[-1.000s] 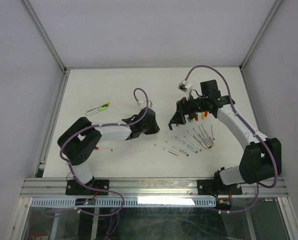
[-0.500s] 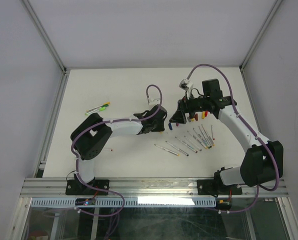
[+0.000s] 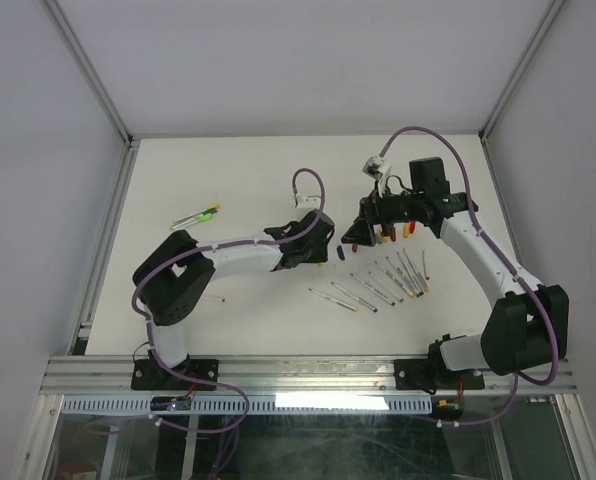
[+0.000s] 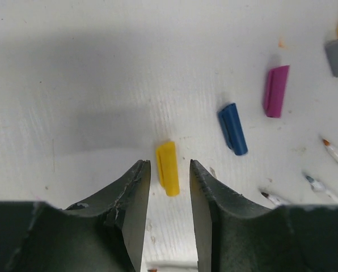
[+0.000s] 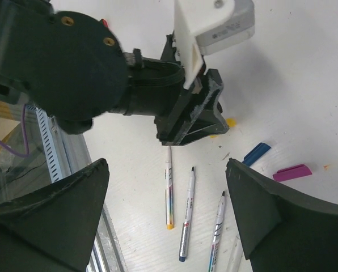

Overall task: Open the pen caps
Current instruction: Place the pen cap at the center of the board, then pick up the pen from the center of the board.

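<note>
The left fingers (image 4: 136, 195) stand a little apart, and a yellow cap (image 4: 168, 168) lies on the table (image 4: 72, 68) between their tips, not gripped. The right fingers (image 5: 67, 209) are spread wide and hold nothing; a blue cap (image 4: 232, 128) and a purple cap (image 4: 275, 90) lie nearby

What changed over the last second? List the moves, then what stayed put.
The left gripper reached right, toward the right gripper; its jaws now stand apart astride a yellow cap lying on the table, apparently just released. The right gripper barely shifted, jaws wide open. The row of pens and the green pen at far left stayed put.
</note>
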Controlling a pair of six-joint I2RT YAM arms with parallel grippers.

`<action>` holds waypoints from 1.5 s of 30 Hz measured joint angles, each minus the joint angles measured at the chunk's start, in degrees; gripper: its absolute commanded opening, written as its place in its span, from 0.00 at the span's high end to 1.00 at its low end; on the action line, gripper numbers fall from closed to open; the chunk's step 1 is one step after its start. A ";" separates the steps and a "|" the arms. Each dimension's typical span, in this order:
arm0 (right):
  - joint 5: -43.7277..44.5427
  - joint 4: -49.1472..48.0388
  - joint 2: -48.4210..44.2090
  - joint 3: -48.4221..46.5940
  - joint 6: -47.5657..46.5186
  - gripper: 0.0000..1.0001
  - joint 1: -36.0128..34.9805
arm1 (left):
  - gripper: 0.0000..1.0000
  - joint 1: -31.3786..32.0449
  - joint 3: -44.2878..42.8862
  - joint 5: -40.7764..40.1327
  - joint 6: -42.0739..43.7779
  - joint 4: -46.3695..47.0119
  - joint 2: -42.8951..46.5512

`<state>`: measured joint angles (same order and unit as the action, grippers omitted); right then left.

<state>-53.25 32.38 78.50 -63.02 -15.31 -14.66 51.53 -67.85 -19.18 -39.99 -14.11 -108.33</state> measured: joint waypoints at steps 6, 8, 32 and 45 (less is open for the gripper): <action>-0.76 -0.02 -0.44 0.04 0.00 0.14 0.17 | 0.64 1.03 5.95 -1.92 0.42 2.43 10.58; -0.98 -0.02 -0.57 0.07 -0.02 0.14 0.22 | 0.65 1.05 9.35 -3.41 0.28 3.78 15.34; -1.81 -0.42 -0.79 0.72 -0.17 0.14 0.33 | 0.01 -14.99 37.53 -2.80 -10.49 -4.26 53.88; -2.54 -0.42 -0.79 0.72 -0.20 0.14 0.33 | 0.06 -21.66 35.23 0.02 -21.24 -20.39 55.39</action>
<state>-55.79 31.97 77.71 -62.30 -15.51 -14.33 29.87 -32.62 -19.16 -61.23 -34.50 -52.95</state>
